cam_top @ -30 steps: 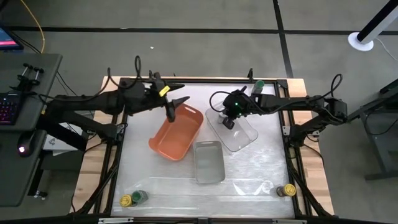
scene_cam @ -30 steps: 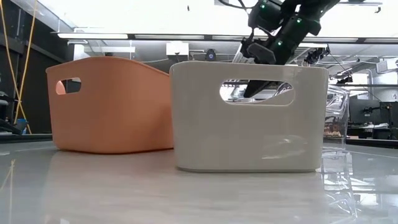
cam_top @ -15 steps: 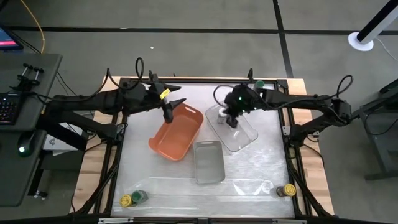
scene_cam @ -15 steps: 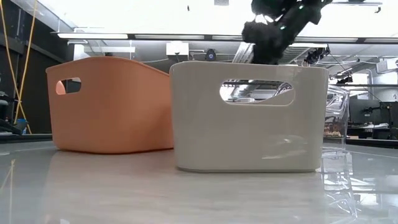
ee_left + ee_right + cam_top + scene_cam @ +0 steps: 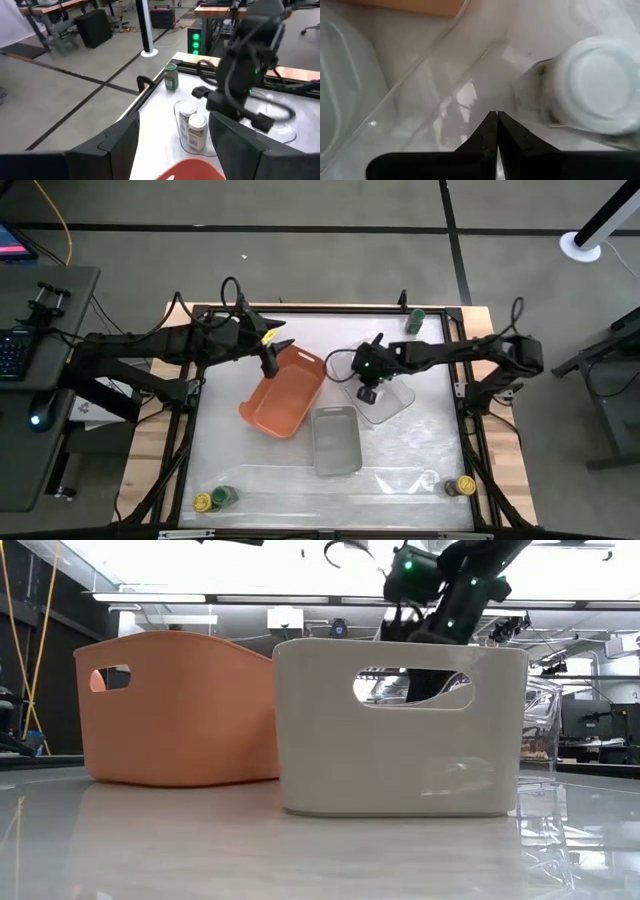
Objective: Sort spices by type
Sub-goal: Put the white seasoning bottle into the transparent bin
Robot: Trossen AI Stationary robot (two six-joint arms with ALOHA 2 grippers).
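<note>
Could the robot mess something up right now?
Maybe. The right gripper is shut and empty, low inside the clear tray, right beside a white-lidded jar. If it swings sideways, it might tip that jar or push the light tray across the table. The left gripper hangs open over the orange tray, and the two arms are close together, so they might bump.

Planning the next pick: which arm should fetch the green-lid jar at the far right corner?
Likely right. The green-lid jar stands near the right arm's base; the right claw is shut empty over the clear tray, while the left claw hovers at the orange tray.
</note>
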